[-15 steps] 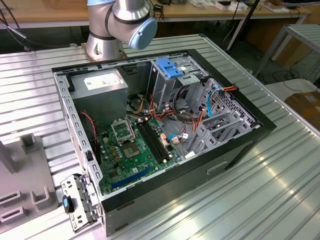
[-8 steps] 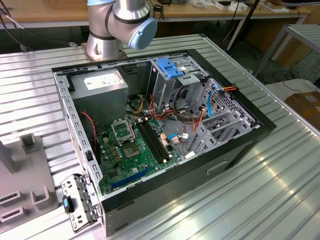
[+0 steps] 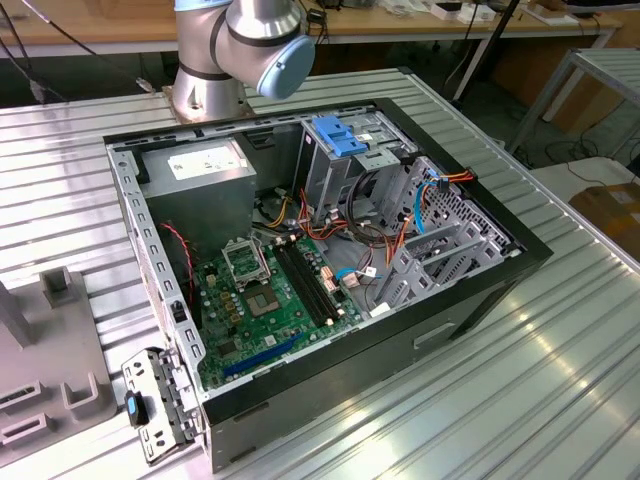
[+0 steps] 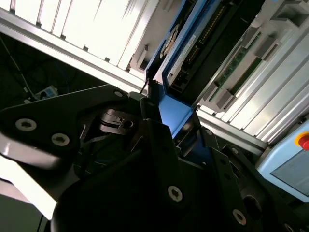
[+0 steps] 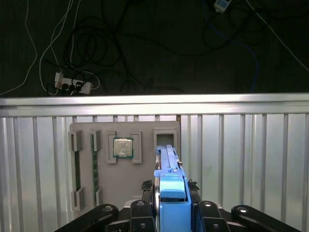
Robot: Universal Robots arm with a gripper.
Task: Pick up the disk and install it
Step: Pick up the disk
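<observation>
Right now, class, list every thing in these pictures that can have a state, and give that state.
claw, shut on the disk.
disk, held on edge over the grey tray, not yet installed.
computer case, lying on its side, side panel off.
processor chip, seated in the grey tray.
memory slots, apparently empty.

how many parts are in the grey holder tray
3. A green memory stick lies in a long slot; a processor chip sits beside it; the disk stands on edge past the chip, the pincer shut on its blue end. The outer long slot may hide another.
</observation>
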